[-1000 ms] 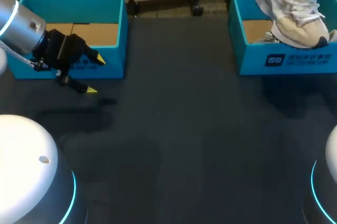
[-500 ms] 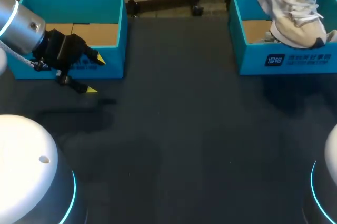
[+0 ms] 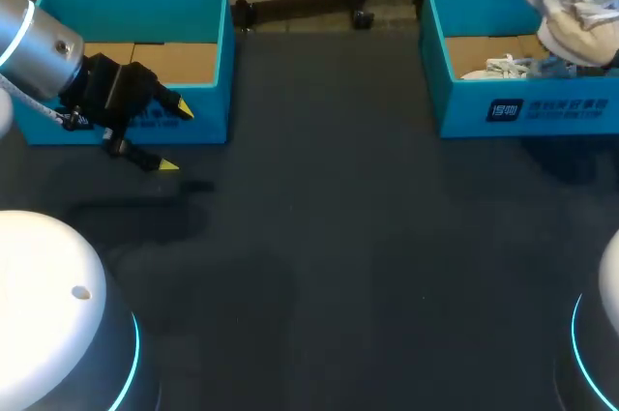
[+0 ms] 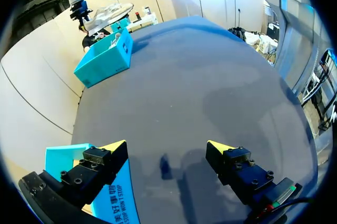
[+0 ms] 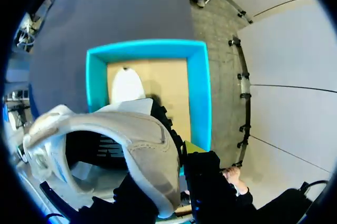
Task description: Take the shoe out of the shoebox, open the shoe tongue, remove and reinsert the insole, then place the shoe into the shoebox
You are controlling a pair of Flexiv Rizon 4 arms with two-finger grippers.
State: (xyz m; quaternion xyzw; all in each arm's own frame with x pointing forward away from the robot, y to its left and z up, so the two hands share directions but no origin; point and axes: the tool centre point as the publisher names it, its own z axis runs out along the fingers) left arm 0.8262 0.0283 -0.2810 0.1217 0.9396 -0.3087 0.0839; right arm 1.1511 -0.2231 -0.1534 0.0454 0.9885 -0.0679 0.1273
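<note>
1. The dark table lies bare in front of the robot.
2. The left gripper hovers low over the table's left side with its yellow-tipped fingers spread wide and nothing between them. In its wrist view, the left gripper has one finger just beside the corner of the left box.
3. That left box, teal with a brown cardboard floor, stands at the table's far left.
4. The shoebox, also teal, stands at the far right, and a white oval piece lies on its floor.
5. The shoe, white and beige, hangs in the air above the shoebox's right end, clear of its rim. The right gripper grips the shoe by its collar, fingers closed on it from both sides.
</note>
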